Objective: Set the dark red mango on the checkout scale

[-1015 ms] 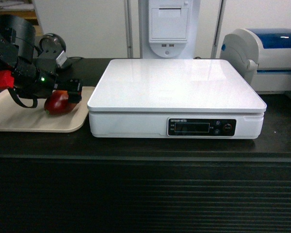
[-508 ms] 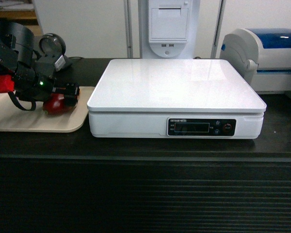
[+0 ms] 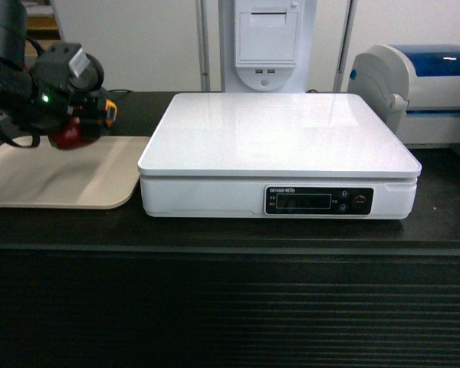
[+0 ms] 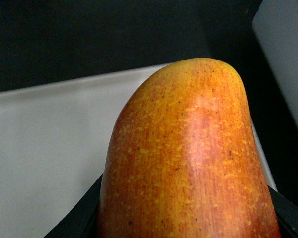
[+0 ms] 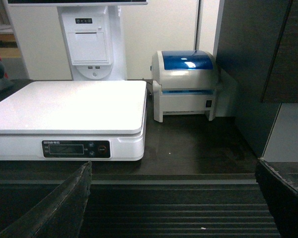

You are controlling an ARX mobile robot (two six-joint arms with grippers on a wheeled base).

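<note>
The checkout [image 3: 230,307] is a black surface with a horizontally ribbed dark front. On it, the scale [image 3: 280,134] is a broad, flat, glossy white rectangle with rounded corners and a black display strip with small round buttons along its front. Left of the scale, just beside it, lies a smooth beige tray [image 3: 61,180] with rounded corners. A white-and-blue printer [image 3: 418,96] stands at the right, behind the scale's corner.

The left gripper [image 3: 80,123] is clamped on the dark red mango [image 3: 65,134], holding it in the air above the tray's far edge, left of the scale. In the left wrist view the mango [image 4: 188,163] fills the frame: speckled orange-yellow skin streaked red, its long axis running out from the gripper, rounded end pointing away.

The right gripper [image 5: 174,198] hangs before the checkout's front, fingers spread wide, holding nothing.
</note>
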